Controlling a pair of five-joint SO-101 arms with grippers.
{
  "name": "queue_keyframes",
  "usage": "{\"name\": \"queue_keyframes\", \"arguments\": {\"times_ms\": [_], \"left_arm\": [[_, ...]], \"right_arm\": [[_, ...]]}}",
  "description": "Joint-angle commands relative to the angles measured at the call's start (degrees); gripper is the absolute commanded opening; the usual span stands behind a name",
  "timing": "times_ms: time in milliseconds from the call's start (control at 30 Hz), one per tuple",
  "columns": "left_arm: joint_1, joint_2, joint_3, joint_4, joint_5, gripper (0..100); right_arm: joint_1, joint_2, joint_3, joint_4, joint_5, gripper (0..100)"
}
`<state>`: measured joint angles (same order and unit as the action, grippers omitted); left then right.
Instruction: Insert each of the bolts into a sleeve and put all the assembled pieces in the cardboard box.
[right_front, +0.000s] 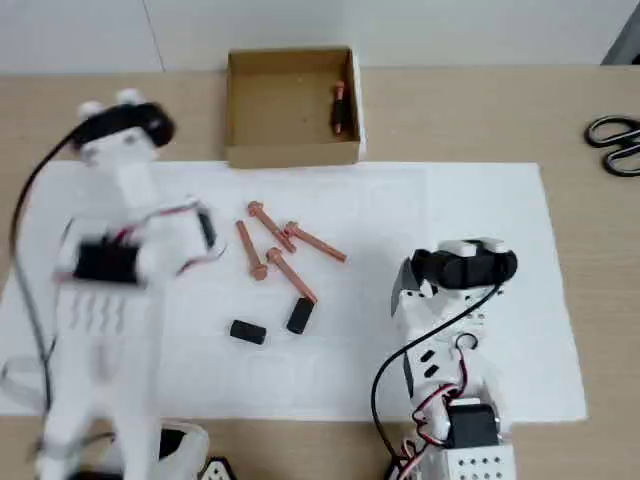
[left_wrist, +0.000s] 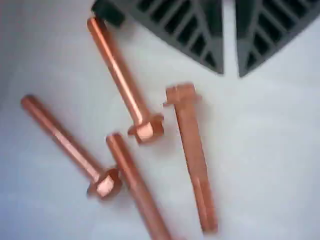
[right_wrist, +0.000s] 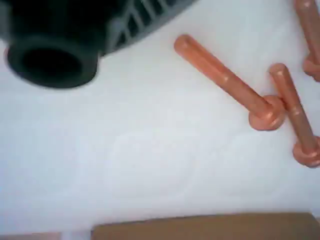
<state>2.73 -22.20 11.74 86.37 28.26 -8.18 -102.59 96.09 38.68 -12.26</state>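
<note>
Several copper bolts lie loose on the white sheet in front of the cardboard box. One bolt in a sleeve lies inside the box. Two black sleeves rest just below the bolts. My left gripper hangs left of the bolts; in its wrist view the gripper is shut to a thin slit, empty, above the bolts. My right gripper sits right of the pile, shut on a black sleeve, with a ribbed finger beside it.
Scissors lie at the far right edge of the wooden table. The box's edge shows past the bolts in the right wrist view. Bare sheet stretches to the right of the bolts.
</note>
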Motion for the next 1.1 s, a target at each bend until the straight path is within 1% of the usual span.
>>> {"name": "queue_keyframes", "arguments": {"times_ms": [0,67,133,300,400,533,767,833,933,1000,1067], "left_arm": [[2.11,15.03,-16.04,4.57,6.24,1],[3.34,21.71,-23.69,5.71,10.37,1],[5.27,28.04,-30.11,5.98,12.84,1],[9.23,41.14,-42.86,7.74,13.27,1],[9.49,48.35,-48.57,7.65,13.27,1],[9.58,57.58,-55.87,7.91,13.27,1],[7.74,67.78,-68.88,7.91,15.30,9],[7.56,69.63,-70.90,8.53,15.38,10],[7.30,71.74,-72.92,11.52,15.38,11],[7.12,72.79,-73.19,13.71,15.38,10],[6.51,73.41,-72.92,13.98,15.38,10]], "right_arm": [[0.57,-1.36,0.26,-1.54,0.09,0.4],[0.66,-1.27,0.35,-1.27,0.09,0.4],[0.66,-1.27,0.35,-1.10,0.09,0.4],[1.89,-0.92,0.35,-0.92,0.09,0.4],[4.09,-0.92,0.35,-0.84,0.09,0.4],[5.23,-1.01,0.35,3.12,0.26,0.4],[5.23,-1.27,0.35,4.79,0.26,0.4],[5.23,-1.27,0.35,4.97,0.26,0.4],[5.23,-1.27,0.35,4.97,0.26,0.4],[5.23,-1.27,0.35,4.97,0.26,0.4],[5.23,-1.27,0.35,4.97,0.26,0.4]]}}
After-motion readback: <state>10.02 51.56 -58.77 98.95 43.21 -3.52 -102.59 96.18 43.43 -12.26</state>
